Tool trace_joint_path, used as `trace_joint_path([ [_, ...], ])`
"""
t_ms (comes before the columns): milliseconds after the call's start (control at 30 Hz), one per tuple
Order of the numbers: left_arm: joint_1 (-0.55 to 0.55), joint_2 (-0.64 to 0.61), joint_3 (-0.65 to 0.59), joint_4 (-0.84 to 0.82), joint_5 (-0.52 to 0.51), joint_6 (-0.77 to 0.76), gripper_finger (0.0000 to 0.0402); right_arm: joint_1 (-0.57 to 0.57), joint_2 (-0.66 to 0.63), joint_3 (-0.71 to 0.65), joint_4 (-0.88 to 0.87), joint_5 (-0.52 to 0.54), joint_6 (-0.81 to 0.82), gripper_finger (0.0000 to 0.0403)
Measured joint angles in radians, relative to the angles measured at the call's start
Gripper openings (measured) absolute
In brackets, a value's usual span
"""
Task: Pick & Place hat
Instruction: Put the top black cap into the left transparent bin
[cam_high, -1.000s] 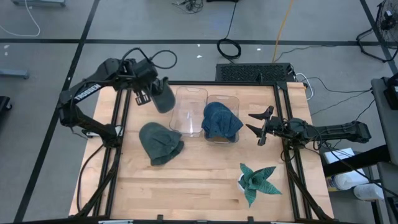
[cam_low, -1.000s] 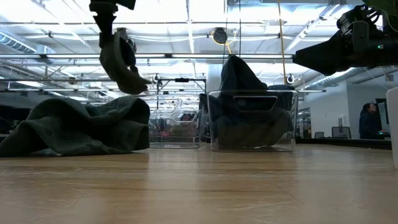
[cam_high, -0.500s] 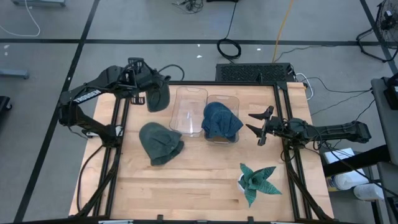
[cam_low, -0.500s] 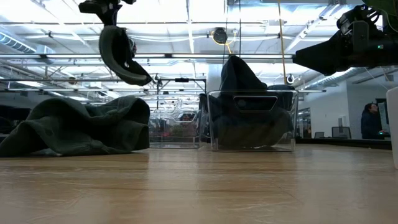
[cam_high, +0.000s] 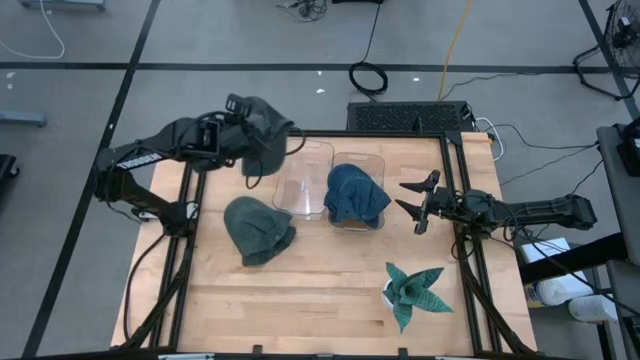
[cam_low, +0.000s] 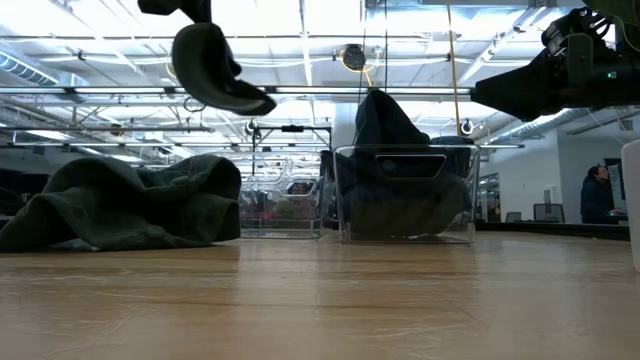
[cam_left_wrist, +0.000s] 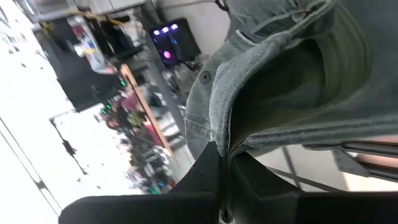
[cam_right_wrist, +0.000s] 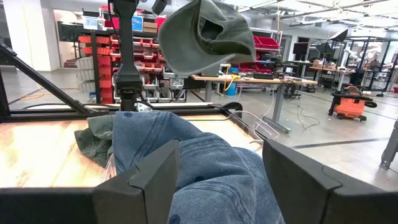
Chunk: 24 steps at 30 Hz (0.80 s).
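Observation:
A grey-green cap (cam_high: 264, 133) hangs in my left gripper (cam_high: 244, 140), high over the table's far left part, beside an unfilled clear bin (cam_high: 301, 176); the low view shows the cap (cam_low: 214, 70) well above the table. A second green hat (cam_high: 258, 229) lies crumpled on the wood. A blue hat (cam_high: 355, 194) sits in the right clear bin (cam_high: 371, 162). My right gripper (cam_high: 413, 206) is open and level, right of that bin, with the blue hat (cam_right_wrist: 199, 168) ahead of its fingers. My left gripper is shut on the cap's cloth edge (cam_left_wrist: 214, 134) by its opening, pinched between the two fingers (cam_left_wrist: 208, 171). The cap is lifted clear of the table and tilted, its hollow inside (cam_left_wrist: 292, 87) facing the wrist camera. One layer or several, I cannot tell.
A green star-shaped plant decoration (cam_high: 414, 289) stands near the table's near right corner. Black frame rails (cam_high: 190, 200) run along the table's left and right sides. Bare wood (cam_high: 300, 290) stretches across the near half. Cables lie on the floor beyond the far edge.
My left gripper has risen and moved toward the far edge and a little right, tipping as it went. The cap went with it, from hanging downward to lying tilted, nearly level, higher up. My right arm has kept still.

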Motion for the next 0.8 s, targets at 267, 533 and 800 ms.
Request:
trace_joint_path([
  [267, -0.037, 0.019, -0.003, 0.049, -0.068, 0.143, 0.0009, 0.000, 0.000, 0.000, 0.000, 0.000, 0.000, 0.0222],
  [533, -0.120, 0.029, -0.117, 0.106, -0.257, 0.200, 0.0009, 0.000, 0.000, 0.000, 0.000, 0.000, 0.000, 0.0222],
  [800, -0.225, 0.018, -0.233, 0.158, -0.430, 0.106, 0.0009, 0.000, 0.000, 0.000, 0.000, 0.000, 0.000, 0.0222],
])
